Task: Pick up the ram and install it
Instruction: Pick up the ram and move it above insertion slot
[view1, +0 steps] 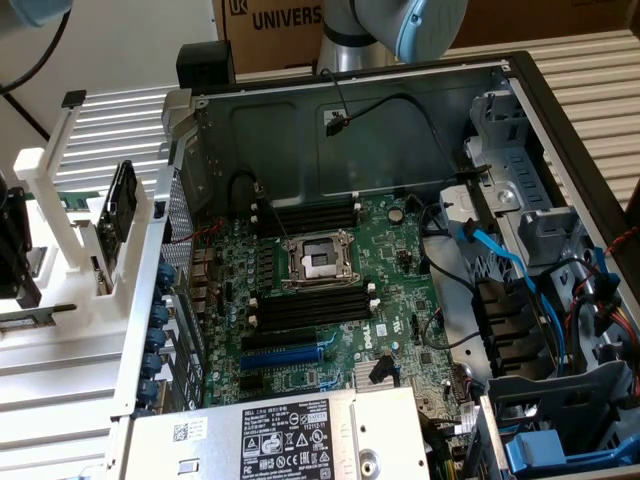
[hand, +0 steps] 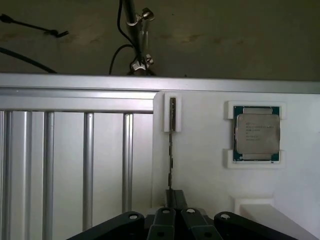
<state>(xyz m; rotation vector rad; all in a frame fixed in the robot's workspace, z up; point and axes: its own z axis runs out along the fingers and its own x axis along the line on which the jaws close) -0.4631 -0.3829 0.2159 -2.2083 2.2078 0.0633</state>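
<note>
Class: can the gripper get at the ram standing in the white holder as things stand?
Very likely yes: the gripper looks shut on the near end of the ram in the white holder, nothing between them; the processor sits apart.

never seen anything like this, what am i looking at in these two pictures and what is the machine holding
This is a robot arm working beside an open computer case. The exterior view comes from a camera off the arm, looking down into the case. In it you see the green motherboard and its black memory slots, which are bare.

The wrist view comes from a camera on the arm's wrist, looking past its two fingers. There the ram, seen edge-on as a thin dark strip, stands in a white holder. Beside it a processor chip sits in its own pocket.

The fingers are shut and appear to pinch the ram, which sits in the holder, not yet lifted out.
</note>
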